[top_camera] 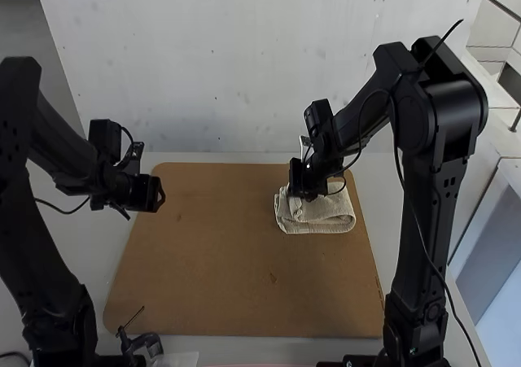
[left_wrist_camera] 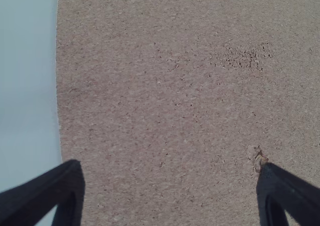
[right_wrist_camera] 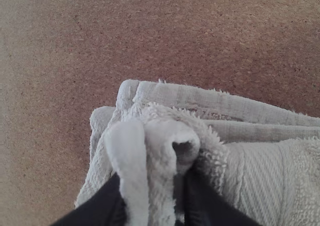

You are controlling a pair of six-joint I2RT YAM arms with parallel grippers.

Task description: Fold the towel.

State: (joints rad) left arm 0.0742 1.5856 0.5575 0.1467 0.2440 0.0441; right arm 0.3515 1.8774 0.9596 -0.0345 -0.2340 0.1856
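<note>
Pale, smooth tabletop (top_camera: pixel 85 261); spreads under everything, showing along the left and lower parts of the high view. Large, flat, brown board with rounded corners (top_camera: pixel 236 253); lies across the lower middle of the frame. Jointed black right arm (top_camera: pixel 435 188); rises along the right side, then slants down toward the centre right. Jointed black left arm (top_camera: pixel 24 237); stands along the left edge, bending inward at mid-height.

Cream-white, thick, textured cloth towel (top_camera: pixel 326 212); lies right of centre in the high view, on the upper right part of the board, folded into a compact bundle of stacked layers, with a rounded fold on its right side.

Black left gripper (top_camera: pixel 158 194); hangs at the centre left, by the board's upper left corner, fingers wide apart, with bare board between them in the left wrist view. Black right gripper (top_camera: pixel 304 193); sits over the left part of the bundle, clamped on a raised, pinched fold in the right wrist view. Small scuffed mark (left_wrist_camera: pixel 259 158); shows on the board near one left finger.
</note>
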